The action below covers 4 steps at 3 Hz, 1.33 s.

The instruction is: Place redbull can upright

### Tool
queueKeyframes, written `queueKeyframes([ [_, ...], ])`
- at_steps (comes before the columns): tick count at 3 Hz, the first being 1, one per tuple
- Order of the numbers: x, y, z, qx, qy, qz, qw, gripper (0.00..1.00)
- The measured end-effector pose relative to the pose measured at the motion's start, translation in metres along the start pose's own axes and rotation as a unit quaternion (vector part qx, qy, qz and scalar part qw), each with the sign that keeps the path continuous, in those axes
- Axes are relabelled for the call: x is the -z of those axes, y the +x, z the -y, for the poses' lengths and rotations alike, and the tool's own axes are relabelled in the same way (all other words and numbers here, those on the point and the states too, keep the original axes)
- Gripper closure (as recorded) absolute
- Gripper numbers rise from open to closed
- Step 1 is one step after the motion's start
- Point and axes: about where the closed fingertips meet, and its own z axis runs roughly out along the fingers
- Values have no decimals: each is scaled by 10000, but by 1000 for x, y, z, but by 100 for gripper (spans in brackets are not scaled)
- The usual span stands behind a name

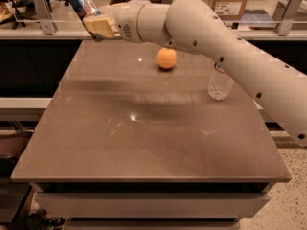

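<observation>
The redbull can (79, 0), blue and silver with a silver end, is held tilted in my gripper (94, 23) high above the far left corner of the brown table (144, 128). The gripper is shut on the can's lower part, and that end sticks out below its tan fingers (100, 26). My white arm (216, 47) reaches in from the right across the table's far side.
An orange ball (166, 58) sits on the table near the far edge. A clear plastic water bottle (220, 83) stands at the right, partly behind my arm. Shelving and counters run behind the table.
</observation>
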Motion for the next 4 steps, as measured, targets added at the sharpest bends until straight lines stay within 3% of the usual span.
queueKeyframes([
  [1, -3, 11, -3, -48, 127, -5, 9999, 100],
  [2, -4, 25, 1, -140, 285, 236, 9992, 100],
  [4, -16, 44, 14, -298, 292, 920, 9949, 100],
])
